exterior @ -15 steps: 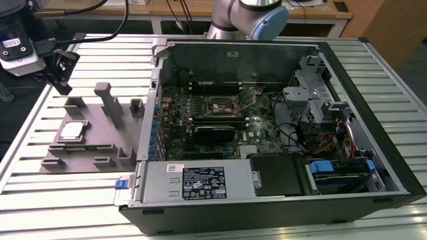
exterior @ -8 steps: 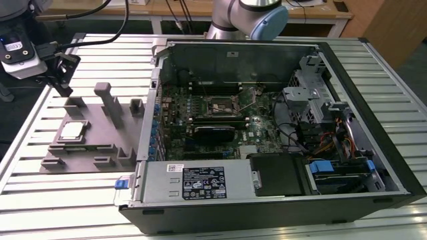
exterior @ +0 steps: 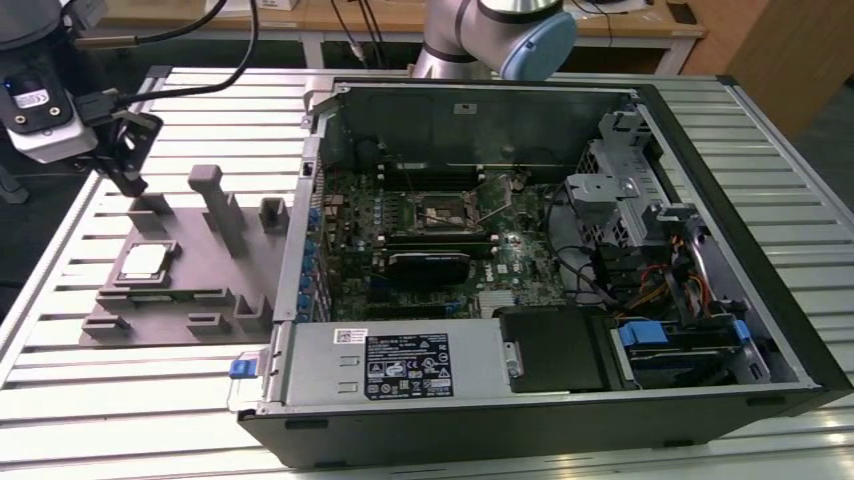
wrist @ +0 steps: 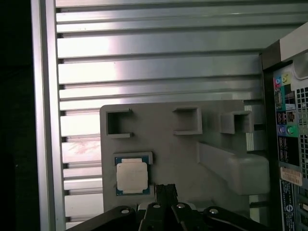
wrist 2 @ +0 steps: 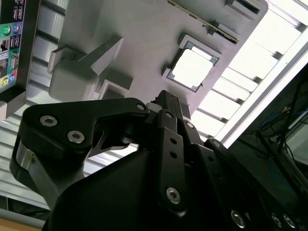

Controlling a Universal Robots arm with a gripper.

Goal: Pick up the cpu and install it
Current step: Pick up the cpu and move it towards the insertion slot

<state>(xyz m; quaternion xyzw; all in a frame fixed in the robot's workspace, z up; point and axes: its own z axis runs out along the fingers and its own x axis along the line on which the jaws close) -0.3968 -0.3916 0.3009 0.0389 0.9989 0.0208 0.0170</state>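
The cpu (exterior: pixel 144 262) is a small silvery square chip lying flat in a recess of the grey plastic fixture block (exterior: pixel 200 290), at the exterior view's left. It also shows in both wrist views as the cpu (wrist 2: pixel 192 68) and the cpu (wrist: pixel 131 176). My gripper (exterior: pixel 131 185) hangs above the fixture's far end, short of the chip and not touching it. Its black fingers (wrist: pixel 165 191) are shut together with nothing between them. The dark socket frame (exterior: pixel 441 212) sits on the motherboard inside the open computer case (exterior: pixel 747 250).
The fixture block carries upright posts (exterior: pixel 214 200) and small empty pockets (wrist: pixel 118 123). The case's rear panel with coloured ports (wrist: pixel 284 125) stands right beside the block. Everything rests on a slatted aluminium table (exterior: pixel 120 400), and the arm's base (exterior: pixel 494 35) stands behind the case.
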